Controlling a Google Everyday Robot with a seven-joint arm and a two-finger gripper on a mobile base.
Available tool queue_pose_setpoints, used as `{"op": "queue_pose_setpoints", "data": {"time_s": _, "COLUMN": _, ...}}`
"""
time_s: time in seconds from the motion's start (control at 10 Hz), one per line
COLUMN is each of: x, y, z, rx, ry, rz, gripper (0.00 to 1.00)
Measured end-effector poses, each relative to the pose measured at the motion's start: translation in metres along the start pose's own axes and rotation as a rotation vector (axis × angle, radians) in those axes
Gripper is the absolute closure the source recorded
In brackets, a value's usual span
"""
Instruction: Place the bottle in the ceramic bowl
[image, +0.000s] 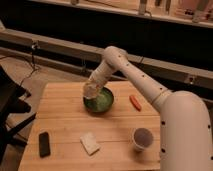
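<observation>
A glossy green ceramic bowl (100, 103) sits near the middle of the wooden table (65, 117). My gripper (90, 92) hangs over the bowl's left rim at the end of the white arm (135, 75) that reaches in from the right. A small pale whitish bottle (90, 90) shows at the gripper, just above the bowl's left edge.
An orange carrot-like item (135, 102) lies right of the bowl. A paper cup (142, 138) stands at the front right. A pale flat block (90, 143) lies at the front centre, and a black phone (44, 144) at the front left. A dark chair (12, 107) stands left of the table.
</observation>
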Motion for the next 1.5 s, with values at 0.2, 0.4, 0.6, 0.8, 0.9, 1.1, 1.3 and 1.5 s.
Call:
{"op": "queue_pose_setpoints", "data": {"time_s": 0.2, "x": 0.001, "y": 0.002, "z": -0.001, "rx": 0.005, "ry": 0.003, "rz": 0.008, "gripper": 0.77}}
{"op": "queue_pose_setpoints", "data": {"time_s": 0.4, "x": 0.003, "y": 0.005, "z": -0.002, "rx": 0.012, "ry": 0.008, "rz": 0.021, "gripper": 0.77}}
{"op": "queue_pose_setpoints", "data": {"time_s": 0.6, "x": 0.004, "y": 0.007, "z": -0.003, "rx": 0.016, "ry": 0.011, "rz": 0.027, "gripper": 0.64}}
{"op": "queue_pose_setpoints", "data": {"time_s": 0.8, "x": 0.006, "y": 0.01, "z": -0.004, "rx": 0.02, "ry": 0.013, "rz": 0.035, "gripper": 0.49}}
{"op": "queue_pose_setpoints", "data": {"time_s": 0.9, "x": 0.007, "y": 0.011, "z": -0.004, "rx": 0.023, "ry": 0.015, "rz": 0.041, "gripper": 0.48}}
{"op": "queue_pose_setpoints", "data": {"time_s": 1.1, "x": 0.009, "y": 0.014, "z": -0.005, "rx": 0.026, "ry": 0.017, "rz": 0.05, "gripper": 0.39}}
{"op": "queue_pose_setpoints", "data": {"time_s": 1.3, "x": 0.01, "y": 0.016, "z": -0.006, "rx": 0.03, "ry": 0.019, "rz": 0.058, "gripper": 0.27}}
{"op": "queue_pose_setpoints", "data": {"time_s": 1.5, "x": 0.012, "y": 0.018, "z": -0.006, "rx": 0.034, "ry": 0.02, "rz": 0.065, "gripper": 0.26}}
